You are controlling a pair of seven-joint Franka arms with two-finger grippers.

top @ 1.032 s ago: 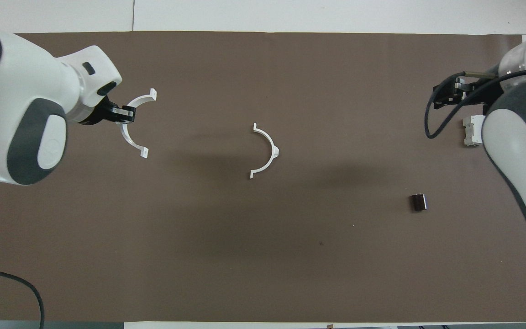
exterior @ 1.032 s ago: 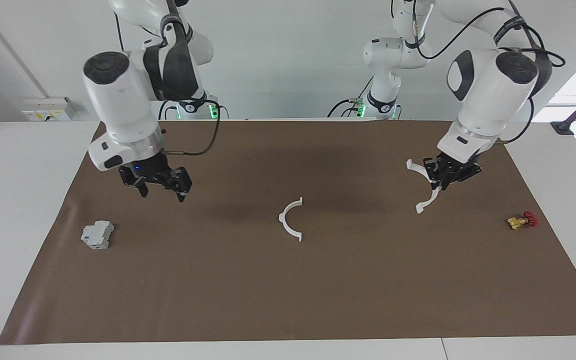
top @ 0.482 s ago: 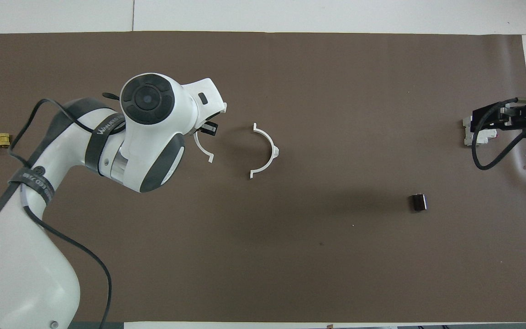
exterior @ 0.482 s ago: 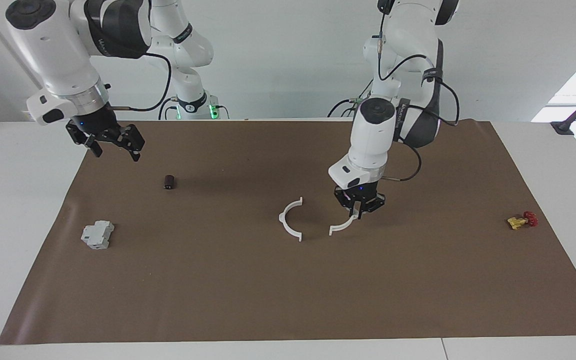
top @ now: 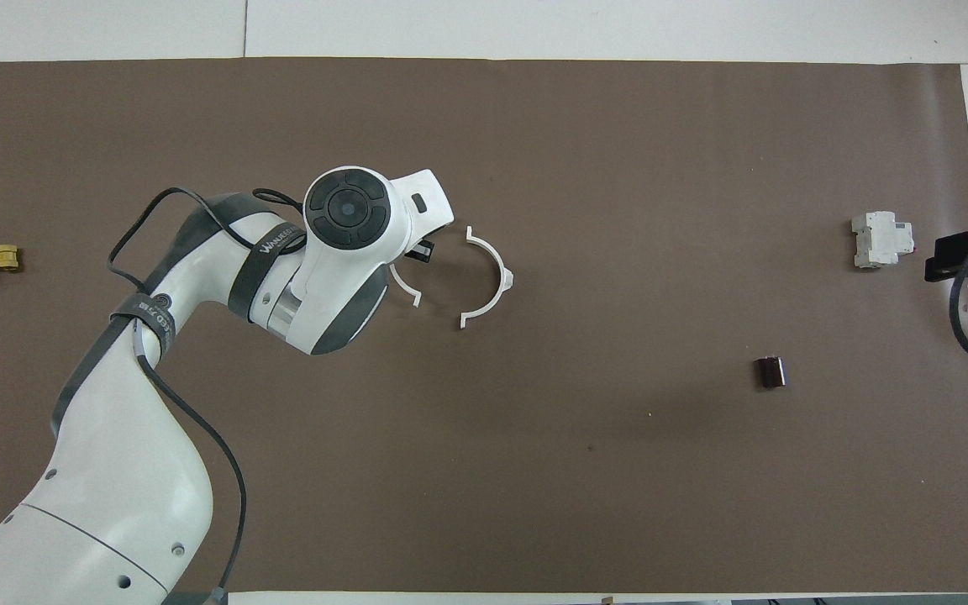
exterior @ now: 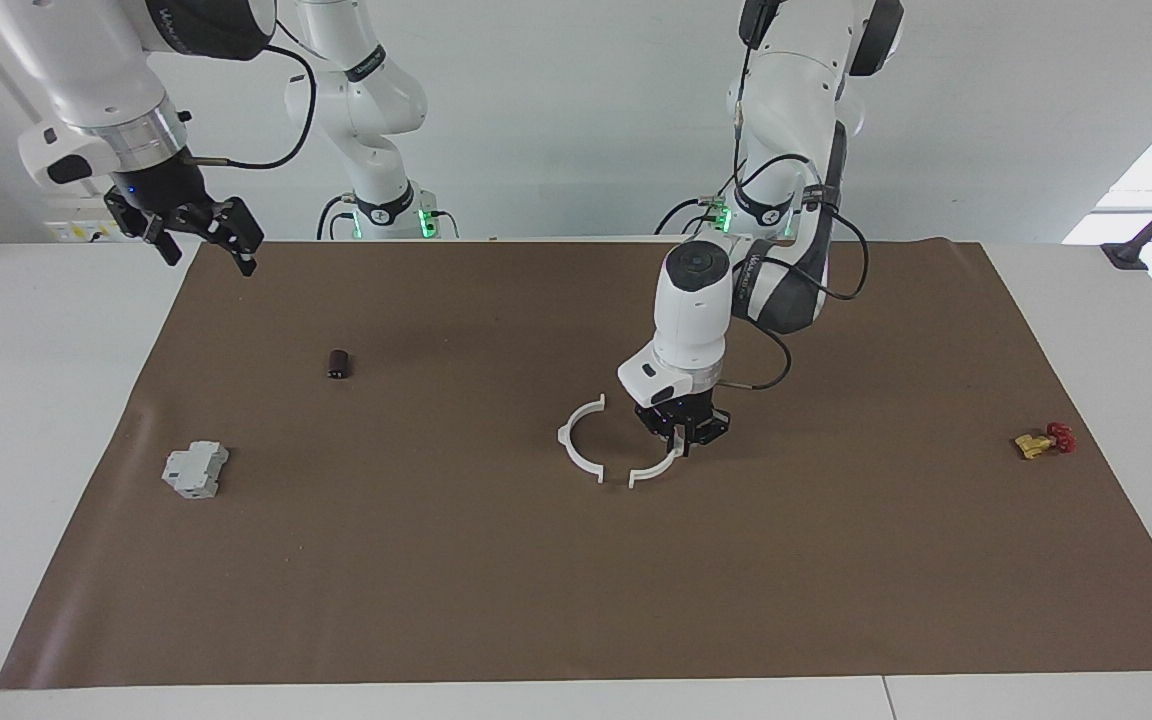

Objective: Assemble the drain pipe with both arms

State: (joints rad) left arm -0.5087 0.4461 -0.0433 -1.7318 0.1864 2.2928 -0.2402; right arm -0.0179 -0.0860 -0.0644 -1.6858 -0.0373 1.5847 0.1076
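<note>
One white half-ring arc [exterior: 574,447] of the drain pipe lies flat on the brown mat [exterior: 576,600] near its middle; it also shows in the overhead view [top: 494,273]. My left gripper [exterior: 681,438] is shut on the second white arc [exterior: 654,470], low over the mat beside the lying arc, toward the left arm's end. The two arcs open toward each other with a small gap between their end tabs. In the overhead view the left arm hides most of the held arc [top: 407,288]. My right gripper [exterior: 204,248] is open and empty, raised over the mat's edge.
A grey blocky box [exterior: 195,469] and a small dark cylinder [exterior: 338,364] lie toward the right arm's end of the mat. A red and yellow valve [exterior: 1041,440] lies toward the left arm's end. White table surrounds the mat.
My left gripper has carried its arc from the left arm's end of the mat to beside the lying arc. My right gripper has risen and drawn back, uncovering the dark cylinder.
</note>
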